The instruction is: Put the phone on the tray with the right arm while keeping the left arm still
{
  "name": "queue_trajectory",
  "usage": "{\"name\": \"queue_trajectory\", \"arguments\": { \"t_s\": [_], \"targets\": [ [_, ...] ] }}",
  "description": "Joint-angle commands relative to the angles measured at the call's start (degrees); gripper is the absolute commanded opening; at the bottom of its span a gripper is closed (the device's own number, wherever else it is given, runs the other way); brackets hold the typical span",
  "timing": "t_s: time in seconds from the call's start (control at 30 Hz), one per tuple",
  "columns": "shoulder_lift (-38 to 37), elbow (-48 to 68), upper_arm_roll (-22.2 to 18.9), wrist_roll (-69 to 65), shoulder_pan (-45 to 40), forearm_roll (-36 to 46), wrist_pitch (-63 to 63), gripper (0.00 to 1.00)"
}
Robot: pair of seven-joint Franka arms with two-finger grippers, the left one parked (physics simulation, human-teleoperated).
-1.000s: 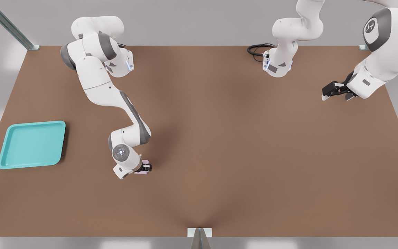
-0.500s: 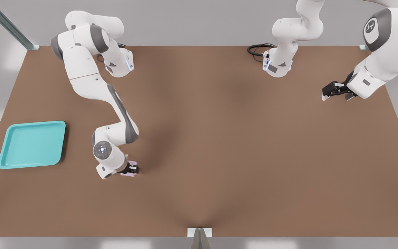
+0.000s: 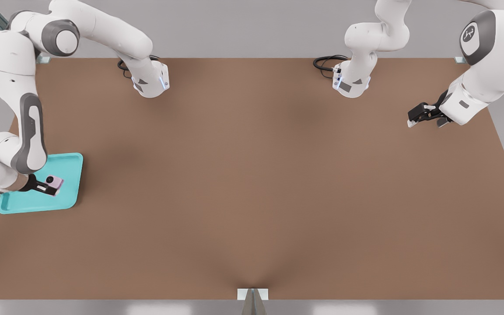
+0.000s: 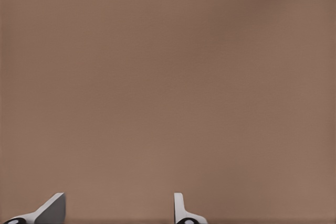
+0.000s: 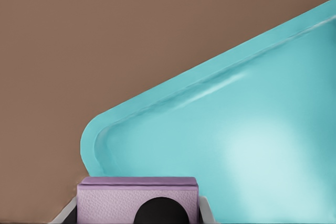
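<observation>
The phone (image 3: 54, 182) is pale pink, folded and squarish, with a round black lens facing up in the front view. It sits between my jaws, which are closed on its two sides. In the right wrist view the phone (image 5: 137, 200) shows a textured lilac-pink face with a thin hinge edge on top and part of a black lens at its lower border, with my pale fingertips (image 5: 206, 212) pressed against both flanks.

My gripper (image 3: 47, 186) is over the tray (image 3: 69, 199), above the half of its floor that lies toward the front view's right. Whether the phone touches the tray floor I cannot tell.

The tray is shallow, turquoise, rectangular, with rounded corners and a raised rim. In the right wrist view one rounded corner and one long rim of the tray (image 5: 173, 90) run across the frame, with bare floor beyond the phone.

My right arm (image 3: 29, 127) reaches down along the front view's left edge, its wrist covering the tray's corner on that side.

The tray lies flat on the brown surface (image 3: 252, 197), near the surface's edge on the front view's left.
</observation>
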Motion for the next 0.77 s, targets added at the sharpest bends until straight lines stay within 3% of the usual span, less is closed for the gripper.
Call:
{"name": "queue_trajectory", "arguments": {
  "t_s": [0.0, 0.03, 0.2, 0.27, 0.3, 0.4, 0.47, 0.5, 0.53, 0.63, 0.73],
  "targets": [
    [1.44, 0.53, -0.07, -40.46, -2.58, -0.36, -0.77, 0.76],
    [1.62, 0.53, -0.07, -40.20, -2.76, -0.28, -0.77, 1.00],
    [1.36, 6.76, 0.71, -39.94, -1.62, -0.19, -1.91, 1.00],
    [0.83, 18.19, 6.16, -39.68, -0.65, -0.54, -10.43, 1.00],
    [-1.36, 19.43, 6.69, -38.19, 3.56, -1.33, -10.61, 1.00],
    [-10.15, 19.69, 6.87, -8.14, 22.46, -4.14, -21.33, 1.00],
    [-19.11, 18.20, 9.33, 3.83, 24.75, -1.51, -27.92, 1.00],
    [-26.23, 13.98, 4.42, 6.81, 29.75, -1.42, -30.03, 1.00],
    [-26.68, 15.21, -3.23, 7.52, 35.64, -1.33, -35.39, 1.00],
    [-25.01, 18.64, -8.86, 5.32, 38.38, 1.21, -38.21, 1.00],
    [-26.50, 16.00, -9.92, 5.68, 39.78, 1.83, -37.33, 1.00]
  ]
}}
